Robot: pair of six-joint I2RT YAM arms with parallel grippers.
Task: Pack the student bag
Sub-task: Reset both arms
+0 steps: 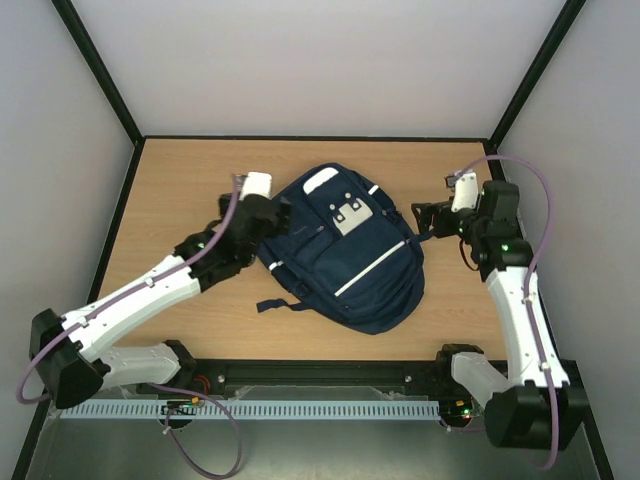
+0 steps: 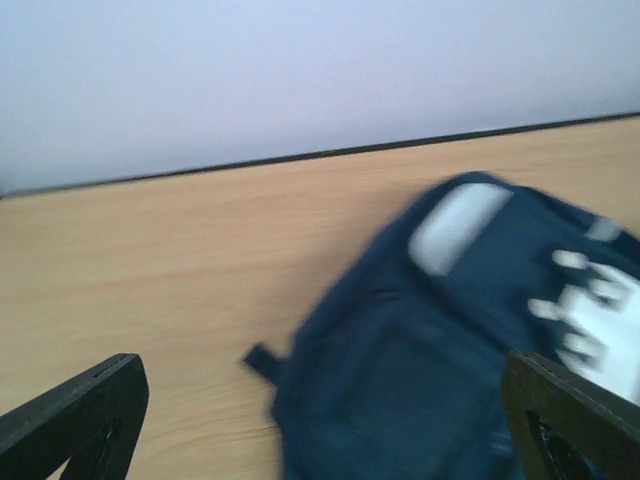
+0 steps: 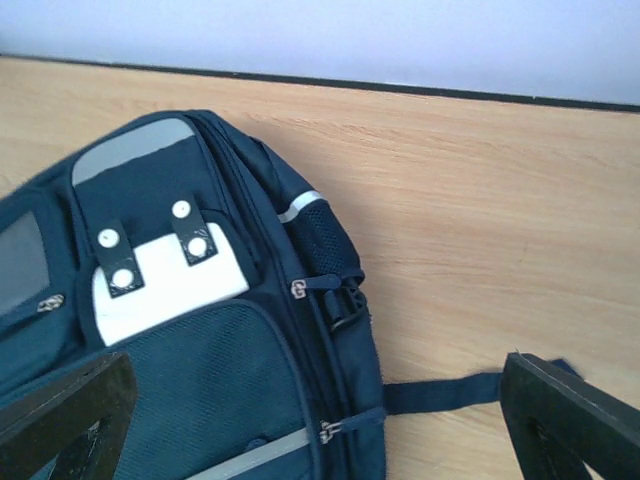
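Top external: student bag (image 1: pixel 345 250) central on table (image 1: pixel 180 180), wide-spread empty jaws either side.

The student bag (image 1: pixel 345 250) is matt navy woven cloth. It has an open-weave mesh side pocket (image 3: pixel 322 232) at 3 o'clock of its smooth white patch (image 3: pixel 165 285), dull grey reflective stripes (image 3: pixel 300 206), small shiny metal zip pulls (image 3: pixel 298 289) and a flat webbing strap (image 3: pixel 440 392) at 5 o'clock. The table (image 1: pixel 180 200) under it looks like pale wood-grain board with a smooth, low-sheen finish. The arm links (image 1: pixel 140 295) are glossy white plastic, and the fingers (image 3: pixel 570 415) of the right gripper (image 3: pixel 318 360) are matt black.
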